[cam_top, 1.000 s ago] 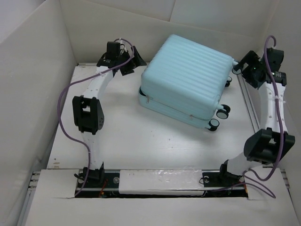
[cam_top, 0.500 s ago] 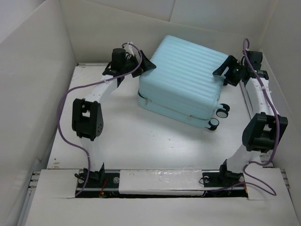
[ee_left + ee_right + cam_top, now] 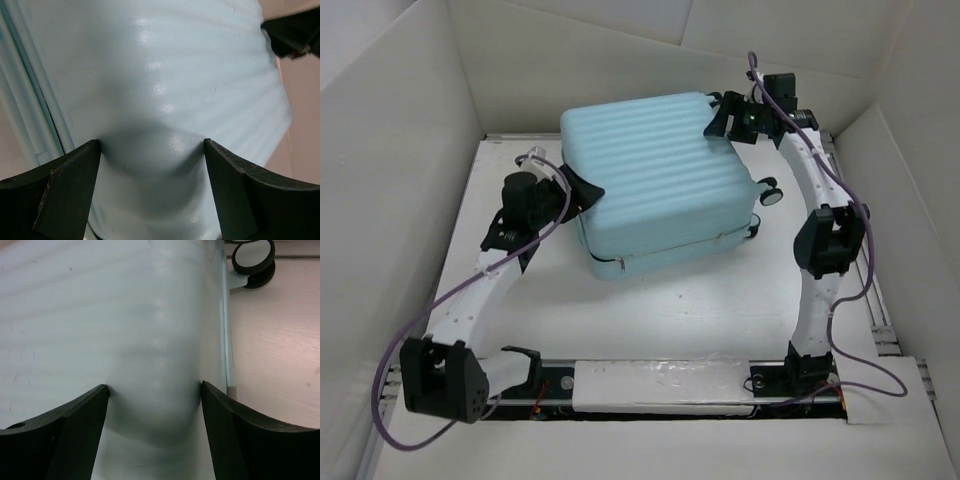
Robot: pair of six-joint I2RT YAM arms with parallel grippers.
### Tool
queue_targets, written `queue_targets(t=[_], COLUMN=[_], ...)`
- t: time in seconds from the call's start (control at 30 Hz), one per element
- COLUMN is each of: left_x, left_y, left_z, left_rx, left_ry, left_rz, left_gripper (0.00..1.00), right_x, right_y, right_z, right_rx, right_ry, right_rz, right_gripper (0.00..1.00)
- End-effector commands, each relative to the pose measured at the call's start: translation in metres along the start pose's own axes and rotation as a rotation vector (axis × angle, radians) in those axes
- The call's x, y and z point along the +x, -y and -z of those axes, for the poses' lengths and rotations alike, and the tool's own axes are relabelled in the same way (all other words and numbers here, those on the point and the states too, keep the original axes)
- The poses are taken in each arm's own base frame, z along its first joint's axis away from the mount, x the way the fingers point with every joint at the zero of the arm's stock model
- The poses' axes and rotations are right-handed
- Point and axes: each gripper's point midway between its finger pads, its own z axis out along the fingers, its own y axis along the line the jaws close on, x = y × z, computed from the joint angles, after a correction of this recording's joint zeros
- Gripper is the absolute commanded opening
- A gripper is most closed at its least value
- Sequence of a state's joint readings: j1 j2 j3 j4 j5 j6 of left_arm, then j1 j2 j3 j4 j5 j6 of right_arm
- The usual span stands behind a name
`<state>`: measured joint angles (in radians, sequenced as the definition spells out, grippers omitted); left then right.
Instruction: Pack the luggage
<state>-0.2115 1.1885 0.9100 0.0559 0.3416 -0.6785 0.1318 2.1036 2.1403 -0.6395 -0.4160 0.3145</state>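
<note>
The luggage is a closed pale aqua ribbed suitcase lying flat on the table, its caster wheels facing right. My left gripper is open, its fingertips resting against the suitcase's rounded left corner; the shell fills the left wrist view between the gripper's spread jaws. My right gripper is open against the far right corner. In the right wrist view the shell sits between the gripper's spread jaws, with a wheel at the top right.
White cardboard walls enclose the table on the left, back and right. The suitcase's zipper seam faces the near side. Bare tabletop lies between the suitcase and the arm bases.
The suitcase has turned counter-clockwise and shifted left. My left arm has swung nearer, to its left corner. My right arm has reached farther back, to its far right corner.
</note>
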Motion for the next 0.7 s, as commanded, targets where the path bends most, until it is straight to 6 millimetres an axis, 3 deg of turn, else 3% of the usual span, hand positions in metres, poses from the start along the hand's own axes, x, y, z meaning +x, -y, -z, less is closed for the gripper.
queue_targets(t=[0.0,0.1,0.17,0.2,0.3,0.33,0.37,0.43,0.47,0.5,0.57,0.6,0.63,0.67], left_x=[0.092,0.09,0.089,0.086,0.082,0.071,0.044,0.018,-0.004,-0.018,-0.034,-0.03,-0.027,-0.023], left_y=[0.035,0.056,0.061,0.066,0.07,0.07,0.075,0.075,0.085,0.07,0.065,0.049,0.046,0.043], left_z=[0.039,0.062,0.076,0.085,0.098,0.102,0.105,0.118,0.128,0.131,0.143,0.14,0.138,0.139], left_rx=[0.151,0.2,0.183,0.195,0.135,0.106,0.067,-0.008,-0.018,-0.118,-0.17,-0.227,-0.223,-0.22], left_ry=[-0.366,-0.376,-0.393,-0.382,-0.378,-0.333,-0.232,-0.13,-0.055,0.012,0.104,0.117,0.123,0.127], left_rz=[0.079,0.105,0.115,0.098,0.032,-0.003,-0.058,-0.1,-0.121,-0.123,-0.105,-0.086,-0.064,-0.045], left_gripper=[0.74,0.73,0.73,0.73,0.83,0.87,0.91,0.99,0.99,0.99,0.98,0.96,0.96,0.94], right_x=[0.061,0.04,0.019,0.013,-0.009,-0.024,-0.03,-0.041,-0.053,-0.057,-0.058,-0.059,-0.058,-0.038], right_y=[-0.138,-0.168,-0.17,-0.174,-0.165,-0.172,-0.172,-0.168,-0.177,-0.177,-0.177,-0.172,-0.166,-0.159], right_z=[-0.013,-0.008,0.005,0.005,0.027,0.049,0.06,0.081,0.11,0.123,0.154,0.164,0.169,0.166], right_rx=[-0.428,-0.551,-0.599,-0.612,-0.59,-0.597,-0.59,-0.565,-0.569,-0.555,-0.508,-0.476,-0.422,-0.371], right_ry=[-0.259,-0.219,-0.192,-0.168,-0.11,-0.055,-0.027,0.029,0.089,0.112,0.139,0.161,0.177,0.123], right_rz=[-0.03,-0.013,-0.059,-0.056,-0.061,-0.032,-0.024,-0.006,0.046,0.063,0.093,0.141,0.156,0.148], right_gripper=[0.72,0.72,0.72,0.78,0.86,0.89,0.9,0.94,0.94,0.94,0.95,0.95,0.93,0.83])
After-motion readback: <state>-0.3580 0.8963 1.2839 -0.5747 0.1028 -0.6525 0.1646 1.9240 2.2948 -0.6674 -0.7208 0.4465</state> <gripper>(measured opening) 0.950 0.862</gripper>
